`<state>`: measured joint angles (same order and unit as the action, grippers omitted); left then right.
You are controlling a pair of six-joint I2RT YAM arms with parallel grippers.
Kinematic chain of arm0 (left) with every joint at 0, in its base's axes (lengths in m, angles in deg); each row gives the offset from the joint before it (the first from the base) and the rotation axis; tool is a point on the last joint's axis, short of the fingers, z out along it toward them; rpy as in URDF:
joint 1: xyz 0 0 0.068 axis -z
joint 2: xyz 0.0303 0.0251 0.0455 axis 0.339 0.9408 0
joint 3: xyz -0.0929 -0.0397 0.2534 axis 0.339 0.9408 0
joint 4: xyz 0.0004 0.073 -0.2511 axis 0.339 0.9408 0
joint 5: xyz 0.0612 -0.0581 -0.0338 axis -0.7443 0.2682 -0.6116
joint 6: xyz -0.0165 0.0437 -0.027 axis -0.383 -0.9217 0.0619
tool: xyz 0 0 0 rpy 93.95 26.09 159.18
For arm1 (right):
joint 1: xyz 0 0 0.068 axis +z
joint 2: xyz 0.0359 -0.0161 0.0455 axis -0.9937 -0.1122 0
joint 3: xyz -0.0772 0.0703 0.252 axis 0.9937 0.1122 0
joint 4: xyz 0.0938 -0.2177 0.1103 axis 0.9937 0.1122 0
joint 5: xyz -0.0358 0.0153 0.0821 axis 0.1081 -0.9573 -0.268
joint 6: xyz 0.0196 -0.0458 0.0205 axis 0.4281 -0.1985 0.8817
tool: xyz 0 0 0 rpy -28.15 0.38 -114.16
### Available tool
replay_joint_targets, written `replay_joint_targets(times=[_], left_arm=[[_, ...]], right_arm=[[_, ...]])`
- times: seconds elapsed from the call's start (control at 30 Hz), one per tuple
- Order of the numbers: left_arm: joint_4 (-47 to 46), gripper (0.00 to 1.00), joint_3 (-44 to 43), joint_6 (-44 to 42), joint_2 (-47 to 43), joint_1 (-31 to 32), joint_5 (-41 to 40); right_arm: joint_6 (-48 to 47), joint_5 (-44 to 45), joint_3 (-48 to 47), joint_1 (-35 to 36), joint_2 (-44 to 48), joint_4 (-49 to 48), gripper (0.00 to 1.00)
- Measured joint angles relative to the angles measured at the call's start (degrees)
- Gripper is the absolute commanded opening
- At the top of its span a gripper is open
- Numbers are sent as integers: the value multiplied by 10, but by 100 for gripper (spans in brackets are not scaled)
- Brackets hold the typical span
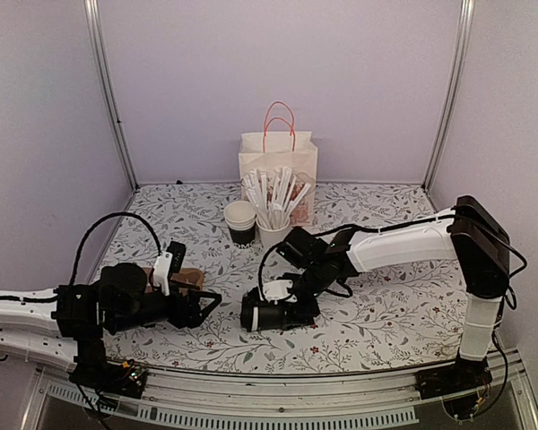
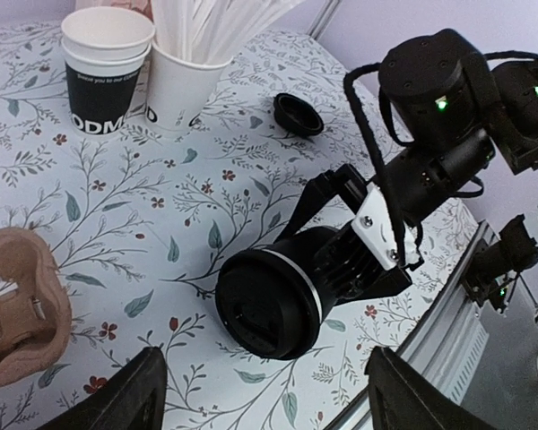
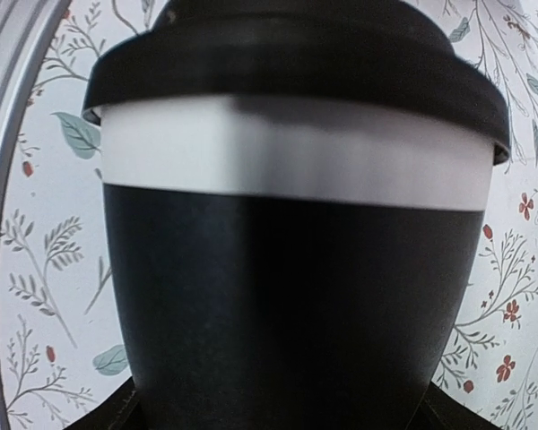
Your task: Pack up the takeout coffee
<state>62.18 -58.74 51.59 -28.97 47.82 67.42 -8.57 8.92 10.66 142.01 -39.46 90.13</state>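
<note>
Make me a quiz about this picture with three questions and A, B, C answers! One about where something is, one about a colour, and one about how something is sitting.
1. Where is the paper bag?
A. At the back of the table, behind the stack of cups
B. At the front edge, between the two arms
C. Lying flat on the left side

2. What colour are the bag's handles?
A. Blue
B. Green
C. Orange

3. How is the takeout coffee sitting?
A. Standing upright with no lid
B. Lying on its side with its black lid on
C. Tucked inside the bag

Answers:
1 A, the top view shows the bag standing against the back wall, behind the cups.
2 C, the loops above the bag are orange.
3 B, the left wrist view shows the cup tipped over, with its lidded end facing the camera.
</note>
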Motion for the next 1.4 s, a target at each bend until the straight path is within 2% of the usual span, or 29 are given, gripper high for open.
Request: replay_joint_targets(times=[0.23,0.5,0.73,0.97,1.13,1.2,1.23,1.27,1.4], left_arm=[[-40,79,-11,-64,-4,0,60],[-49,78,-92,-162,1,2,158],[-27,78,-174,-201,78,13,197],[3,78,-221,-225,143,32,207],[17,78,-236,-236,157,37,217],[21,80,-238,-237,157,38,220],[23,86,-238,-238,157,38,220],[26,98,-238,-238,157,38,220],[34,100,-238,-239,157,40,219]], right_arm=[[25,-108,75,-21,112,-14,73],[35,-230,111,-30,234,-29,73],[38,-249,123,-30,257,-36,73],[38,-250,133,-30,269,-38,74],[38,-250,135,-30,278,-39,74],[38,-252,135,-30,278,-39,74],[38,-252,136,-30,278,-39,74],[38,-254,136,-30,278,-39,74],[38,-259,136,-30,278,-39,74]])
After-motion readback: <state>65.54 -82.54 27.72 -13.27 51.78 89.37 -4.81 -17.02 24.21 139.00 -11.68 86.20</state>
